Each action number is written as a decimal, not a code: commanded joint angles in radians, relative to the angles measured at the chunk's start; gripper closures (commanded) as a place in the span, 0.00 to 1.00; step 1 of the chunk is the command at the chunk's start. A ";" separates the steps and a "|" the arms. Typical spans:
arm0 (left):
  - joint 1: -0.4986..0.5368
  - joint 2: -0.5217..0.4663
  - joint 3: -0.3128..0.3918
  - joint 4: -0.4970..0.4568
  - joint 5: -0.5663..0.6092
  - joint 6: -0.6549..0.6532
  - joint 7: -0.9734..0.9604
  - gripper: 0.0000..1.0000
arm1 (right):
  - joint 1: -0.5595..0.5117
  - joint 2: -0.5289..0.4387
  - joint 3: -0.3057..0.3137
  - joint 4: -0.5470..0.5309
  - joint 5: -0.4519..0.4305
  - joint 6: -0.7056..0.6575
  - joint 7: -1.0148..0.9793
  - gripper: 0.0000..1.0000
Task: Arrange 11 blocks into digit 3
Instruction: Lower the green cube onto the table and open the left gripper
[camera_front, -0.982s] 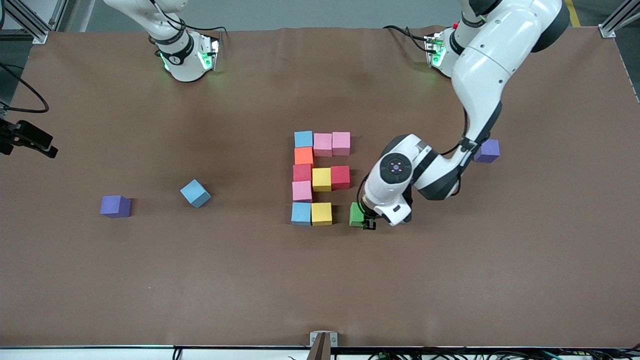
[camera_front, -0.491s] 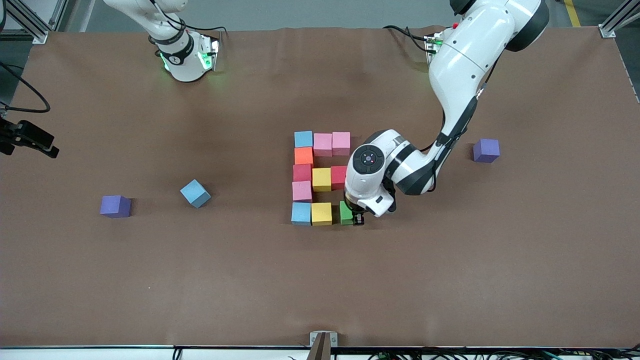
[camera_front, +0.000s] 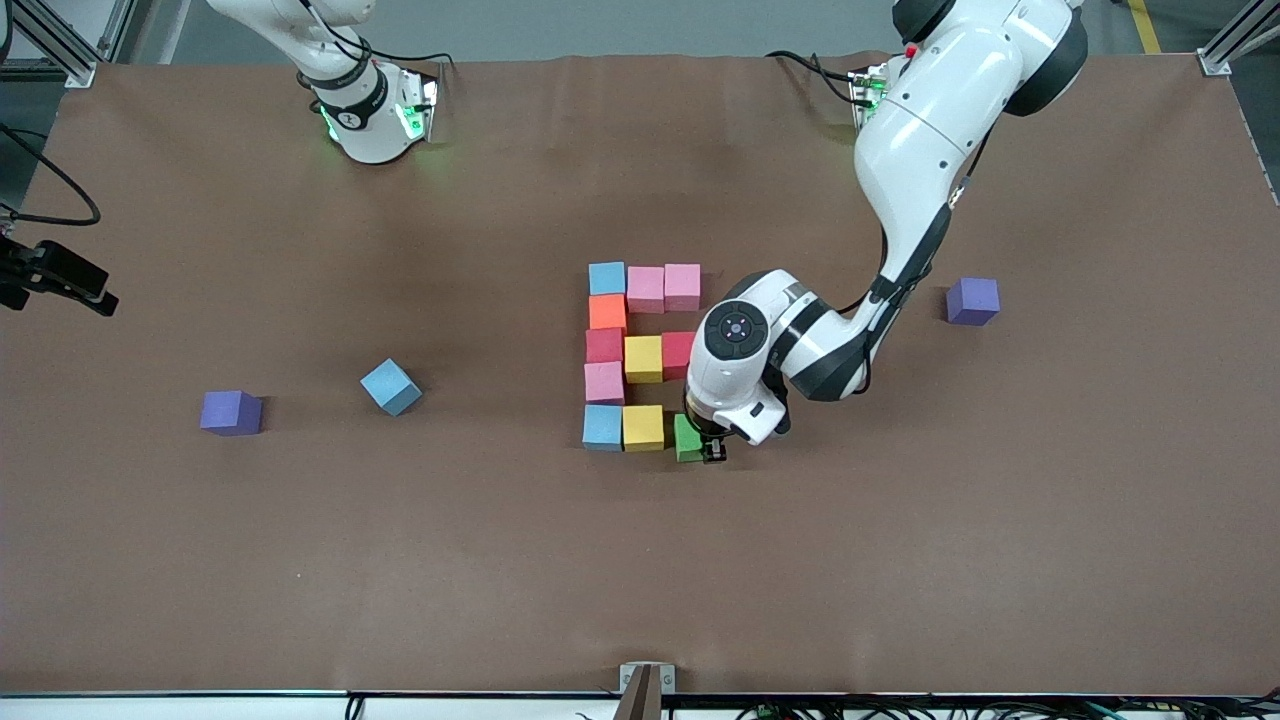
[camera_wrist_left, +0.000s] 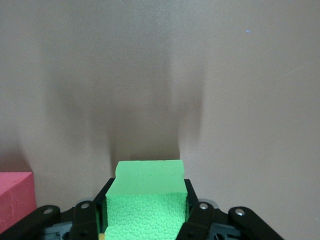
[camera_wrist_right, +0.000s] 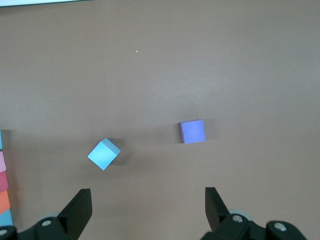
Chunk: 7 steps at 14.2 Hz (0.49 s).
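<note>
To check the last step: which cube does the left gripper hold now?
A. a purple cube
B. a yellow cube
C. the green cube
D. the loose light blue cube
C: in the left wrist view the left gripper is shut on the green cube.

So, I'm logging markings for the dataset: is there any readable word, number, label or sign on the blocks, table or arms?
None can be read.
The blocks, such as the green block in the left gripper, show plain faces.
A small dark mark on the right arm's base is too small to read.
</note>
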<state>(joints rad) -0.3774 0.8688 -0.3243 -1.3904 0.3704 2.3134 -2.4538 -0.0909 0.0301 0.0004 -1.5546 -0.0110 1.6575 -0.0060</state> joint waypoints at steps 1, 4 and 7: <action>-0.020 0.018 0.014 0.041 -0.019 -0.023 0.013 0.76 | -0.007 -0.019 0.006 -0.012 0.014 -0.007 -0.008 0.00; -0.035 0.041 0.014 0.059 -0.016 -0.023 0.022 0.76 | -0.004 -0.021 0.006 -0.012 0.011 -0.007 -0.006 0.00; -0.043 0.052 0.014 0.064 -0.016 -0.035 0.062 0.76 | -0.009 -0.019 0.003 -0.013 0.009 -0.009 -0.006 0.00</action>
<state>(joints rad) -0.3994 0.8956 -0.3224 -1.3672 0.3704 2.3085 -2.4308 -0.0900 0.0301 0.0000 -1.5546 -0.0110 1.6571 -0.0060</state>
